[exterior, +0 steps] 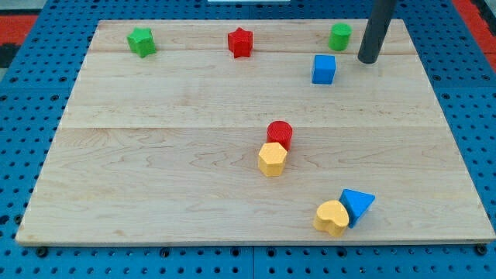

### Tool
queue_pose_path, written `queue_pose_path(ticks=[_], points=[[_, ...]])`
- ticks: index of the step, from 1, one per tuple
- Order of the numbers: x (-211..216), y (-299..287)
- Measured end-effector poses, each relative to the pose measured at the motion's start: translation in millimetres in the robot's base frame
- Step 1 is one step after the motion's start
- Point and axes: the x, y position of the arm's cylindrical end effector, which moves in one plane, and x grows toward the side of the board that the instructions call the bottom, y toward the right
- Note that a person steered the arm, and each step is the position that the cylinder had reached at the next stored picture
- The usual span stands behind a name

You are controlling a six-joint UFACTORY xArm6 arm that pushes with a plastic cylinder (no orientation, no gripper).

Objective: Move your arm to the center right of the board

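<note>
Wooden counter: my tip, no pincer to see, sits upper right by the blue cube; I'd slide straight down.

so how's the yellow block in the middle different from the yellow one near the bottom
The yellow hexagon block has flat sides; the yellow heart block is rounded and lobed. The hexagon touches the red cylinder near the board's centre; the heart touches the blue triangle block near the view's bottom right. Both are yellow, similar in size, and far from my tip.
</note>
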Motion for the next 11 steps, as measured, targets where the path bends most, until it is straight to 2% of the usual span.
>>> queue_pose_path(ticks=[4, 5, 6, 11], points=[[3.9, 2.1], [35.2, -14.1], [46.8, -42.4], [50.9, -1.7]])
